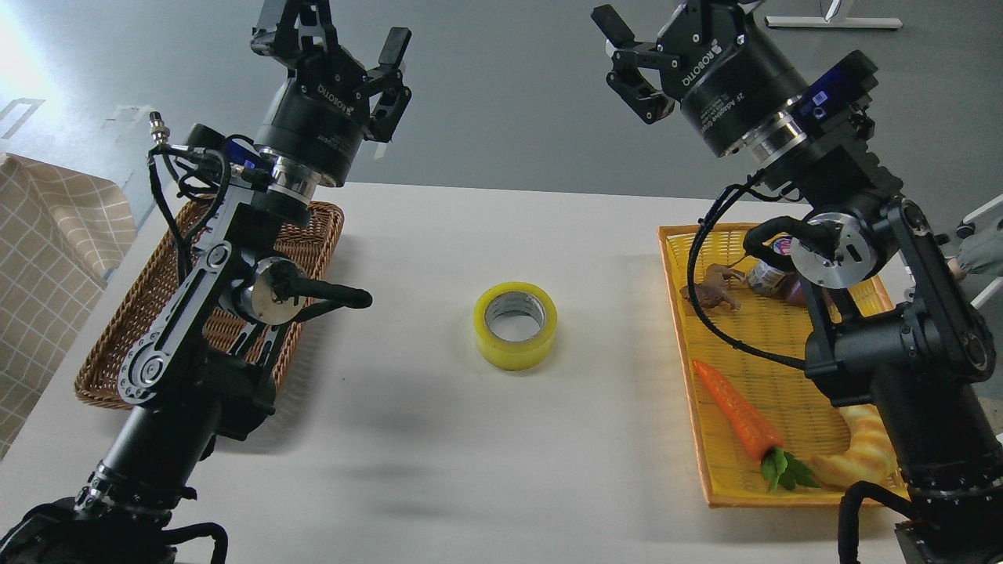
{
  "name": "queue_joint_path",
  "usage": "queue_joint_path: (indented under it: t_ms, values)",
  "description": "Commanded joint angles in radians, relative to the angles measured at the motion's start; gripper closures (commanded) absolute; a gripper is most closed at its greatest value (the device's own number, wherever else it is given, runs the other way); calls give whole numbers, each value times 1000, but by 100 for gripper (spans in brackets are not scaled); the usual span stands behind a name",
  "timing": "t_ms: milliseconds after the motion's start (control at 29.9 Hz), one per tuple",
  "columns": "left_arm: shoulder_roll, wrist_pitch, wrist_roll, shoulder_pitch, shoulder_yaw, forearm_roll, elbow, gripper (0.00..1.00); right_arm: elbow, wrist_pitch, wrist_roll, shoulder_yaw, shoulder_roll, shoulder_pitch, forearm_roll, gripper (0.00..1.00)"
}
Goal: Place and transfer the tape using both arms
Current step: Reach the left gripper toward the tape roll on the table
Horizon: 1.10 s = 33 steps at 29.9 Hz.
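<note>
The tape (515, 325), a thick yellow roll with a grey-white core, lies flat in the middle of the white table (470, 439). My left gripper (335, 35) is open and empty, raised high above the table's far left, well apart from the tape. My right gripper (628, 61) is open and empty, raised high at the far right of centre, with its fingers pointing up and left. Neither gripper touches the tape.
A brown wicker basket (317, 227) lies at the left under my left arm. A yellow tray (678, 329) at the right holds a toy carrot (736, 411), a croissant toy (858, 458), a brown toy animal (709, 294) and a small jar (768, 274). A checked cloth (47, 258) hangs at the far left.
</note>
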Motion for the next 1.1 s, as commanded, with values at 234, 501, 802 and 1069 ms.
queue_joint_path:
  t_ms: [234,501,802,1069]
  values:
    - [-6,6,1,6,1,124,0,2,3,-2,-1,5,10,-7,3,0]
    - [5,55,0,-8,8,220,-3,2,3,0,-1,-4,10,-8,0,0]
    - [22,111,10,-43,148,618,-9,2,6,-3,1,5,10,-10,0,0]
    - [48,109,142,-77,362,909,43,2,9,-6,1,13,10,-10,0,0]
